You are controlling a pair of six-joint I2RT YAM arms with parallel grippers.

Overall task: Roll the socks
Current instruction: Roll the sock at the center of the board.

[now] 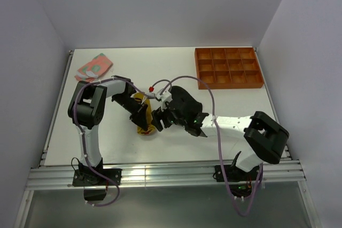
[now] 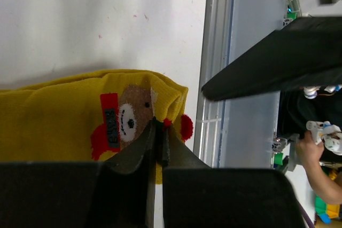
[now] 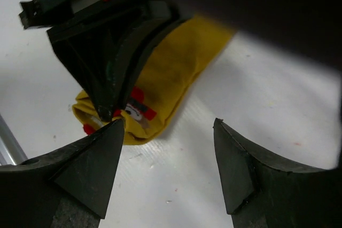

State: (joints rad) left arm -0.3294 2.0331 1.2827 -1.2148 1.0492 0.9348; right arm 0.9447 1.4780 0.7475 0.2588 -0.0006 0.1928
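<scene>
- The left tool (image 2: 158,132) is closed on the yellow sock (image 2: 53,116), pinching its edge just beside the bear patch (image 2: 131,115). The bite looks thin, so we judge that the fabric could slip out as soon as a roll pulls on it.
- The right tool (image 3: 168,125) hangs with its jaws wide apart and nothing between them, at 3 o'clock of that sock's end and close to the left tool. If it comes in to close, we think its fingers could knock the left tool's fingers or catch only one layer of fabric.
- The yellow sock lies on the desk (image 1: 181,62) near the middle, slightly toward 6 o'clock. A roll begun with one end poorly pinned would likely come out loose or skewed. A drag could also push the sock toward the desk's near edge at 6 o'clock.
- The pink sock (image 1: 94,67) lies well apart at 10 o'clock, near the far left corner. We judge it a long reach for the right arm, so that sock may need moving inward first.
- The orange tray (image 1: 230,85) sits at 1 o'clock on the desk. Every compartment we can see is empty, and no sock touches it.
- We find only these two socks and a black one partly under the right arm in the views.
</scene>
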